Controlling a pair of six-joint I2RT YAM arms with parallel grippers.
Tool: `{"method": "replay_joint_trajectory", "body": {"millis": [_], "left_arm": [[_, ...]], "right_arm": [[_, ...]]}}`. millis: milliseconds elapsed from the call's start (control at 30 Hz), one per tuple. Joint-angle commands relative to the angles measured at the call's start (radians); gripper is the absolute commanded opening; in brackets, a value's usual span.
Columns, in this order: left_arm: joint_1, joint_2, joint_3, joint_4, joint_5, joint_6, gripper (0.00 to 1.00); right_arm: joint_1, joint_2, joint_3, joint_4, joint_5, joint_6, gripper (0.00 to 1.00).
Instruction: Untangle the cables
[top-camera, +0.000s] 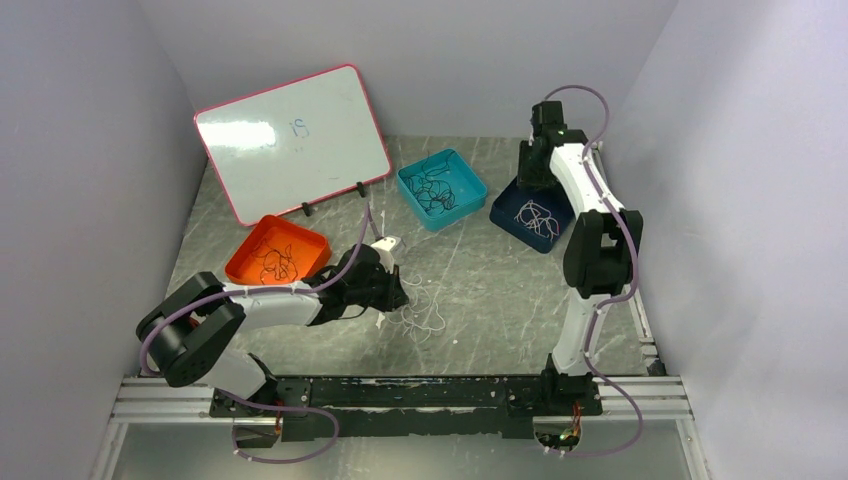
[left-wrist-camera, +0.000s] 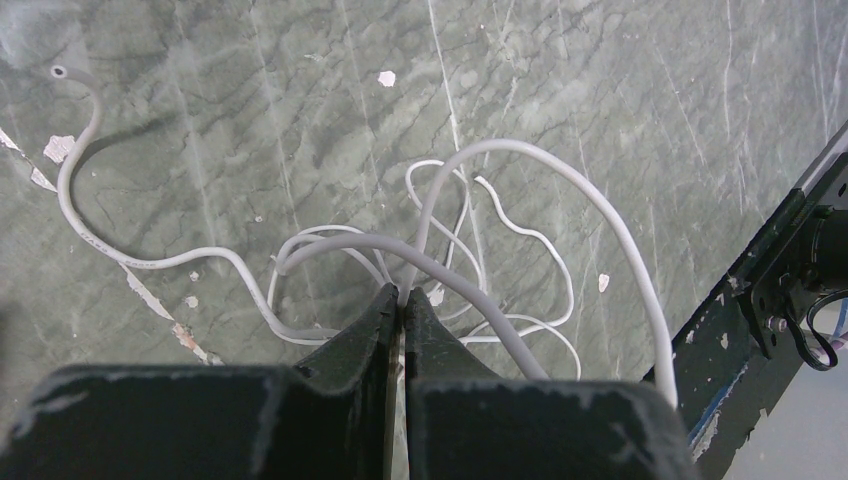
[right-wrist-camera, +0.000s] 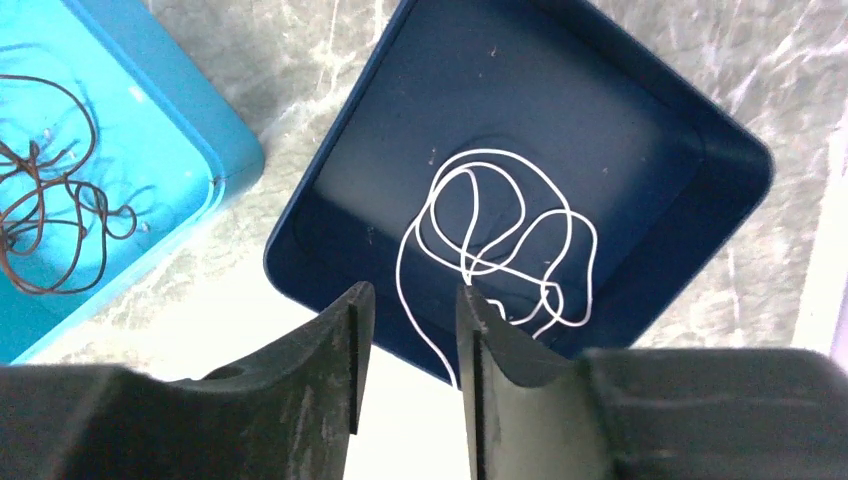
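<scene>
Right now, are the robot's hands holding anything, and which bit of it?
The left gripper is shut on the thick white cable, pinching a bend partway along. The right gripper is open; a thin white cable runs loose between its jaws.

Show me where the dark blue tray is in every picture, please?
Top external: the dark blue tray is right of the middle, towards the back.
Left wrist: not in it; only white cables on the table.
Right wrist: the dark blue tray fills the middle and right, with a thin white cable inside.
Shared landmark: the light blue tray sits just left of it in both those views.
</scene>
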Motion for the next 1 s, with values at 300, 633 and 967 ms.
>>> {"method": "replay_joint_trajectory", "body": {"millis": [300, 633, 967], "left_arm": [[-0.005, 0.011, 0.041, 0.004, 0.037, 0.031, 0.07], [-0.005, -0.009, 0.031, -0.009, 0.030, 0.038, 0.07], [-0.005, -0.081, 0.053, -0.034, 0.008, 0.057, 0.07]], "right_arm": [[0.003, -0.025, -0.068, -0.231, 0.090, -0.031, 0.48], [-0.002, 0.005, -0.107, -0.204, 0.170, -0.015, 0.29], [-0.001, -0.261, -0.194, 0.136, -0.111, 0.023, 0.43]]}}
